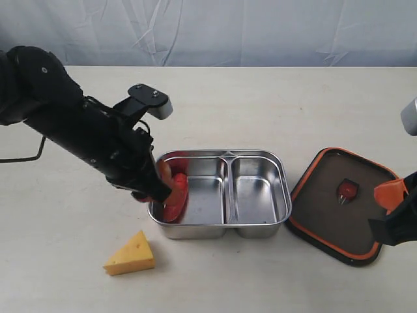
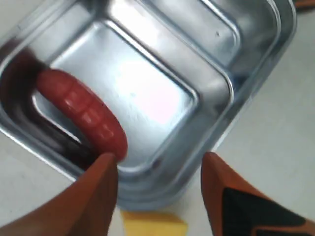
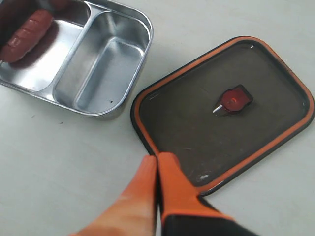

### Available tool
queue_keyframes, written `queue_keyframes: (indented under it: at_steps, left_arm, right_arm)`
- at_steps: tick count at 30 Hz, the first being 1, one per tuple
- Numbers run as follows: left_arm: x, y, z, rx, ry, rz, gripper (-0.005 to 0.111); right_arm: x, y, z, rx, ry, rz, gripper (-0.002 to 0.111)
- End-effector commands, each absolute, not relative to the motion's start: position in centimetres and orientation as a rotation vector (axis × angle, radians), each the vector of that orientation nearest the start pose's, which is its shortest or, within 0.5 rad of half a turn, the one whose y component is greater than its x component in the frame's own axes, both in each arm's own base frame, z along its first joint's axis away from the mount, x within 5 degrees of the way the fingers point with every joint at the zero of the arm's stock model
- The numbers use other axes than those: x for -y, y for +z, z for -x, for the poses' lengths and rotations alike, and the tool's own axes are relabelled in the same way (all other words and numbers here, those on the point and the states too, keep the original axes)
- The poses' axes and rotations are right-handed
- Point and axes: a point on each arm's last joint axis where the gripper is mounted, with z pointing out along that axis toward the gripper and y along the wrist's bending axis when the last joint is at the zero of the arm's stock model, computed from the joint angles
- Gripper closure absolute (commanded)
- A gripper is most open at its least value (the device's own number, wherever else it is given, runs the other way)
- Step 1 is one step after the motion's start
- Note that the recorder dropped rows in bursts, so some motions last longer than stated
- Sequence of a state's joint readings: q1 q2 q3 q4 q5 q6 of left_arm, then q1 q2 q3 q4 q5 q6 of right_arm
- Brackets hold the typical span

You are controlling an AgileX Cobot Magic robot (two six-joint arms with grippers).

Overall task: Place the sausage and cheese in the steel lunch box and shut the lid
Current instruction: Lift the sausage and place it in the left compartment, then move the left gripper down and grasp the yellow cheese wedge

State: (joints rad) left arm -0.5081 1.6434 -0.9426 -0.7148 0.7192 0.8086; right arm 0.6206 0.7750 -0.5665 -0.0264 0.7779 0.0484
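Sausage (image 2: 81,113): red ribbed plastic with rounded ends, lying in the wider compartment of the lunch box, along its outer end wall.
Lunch box (image 1: 260,233): shiny steel, rectangular with rounded corners, two compartments; the narrower one holds nothing.
Cheese (image 1: 130,254): yellow triangular wedge with shallow holes, on the desk (image 1: 247,104) near the box's left front corner, apart from it.
Lid (image 3: 197,128): dark, translucent, rounded rectangle with an orange rim, lying flat just right of the box; a small red-orange valve (image 3: 235,98) sits at its centre.
Left pincer (image 2: 157,160): orange fingers spread, over the box's end; both tips are in the air, well above the sausage, gripping nothing.
Right pincer (image 3: 157,157): orange fingers pressed together, tips well above the lid, gripping nothing.
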Motion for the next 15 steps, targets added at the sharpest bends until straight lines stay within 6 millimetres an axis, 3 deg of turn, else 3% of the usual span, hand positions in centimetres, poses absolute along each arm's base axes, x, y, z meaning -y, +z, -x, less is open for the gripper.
queue_keyframes:
  at_steps: [1, 7, 11, 15]
  left_arm:
    - [17.1, 21.0, -22.7, -2.584, -0.657, -1.369, 0.056]
    - [16.0, 22.6, -20.0, -2.691, -0.759, -1.558, 0.049]
    - [15.7, 20.8, -20.4, -2.681, -0.446, -1.516, 0.049]
    - [17.1, 19.5, -19.5, -2.575, -0.379, -1.536, 0.049]
  right_arm:
    - [-7.5, 26.9, -11.0, -2.364, 0.241, 0.72, 0.108]
    - [-7.5, 26.9, -11.0, -2.367, 0.24, 0.721, 0.108]
    - [-7.5, 26.9, -11.0, -2.367, 0.24, 0.721, 0.108]
    - [-7.5, 26.9, -11.0, -2.367, 0.24, 0.721, 0.108]
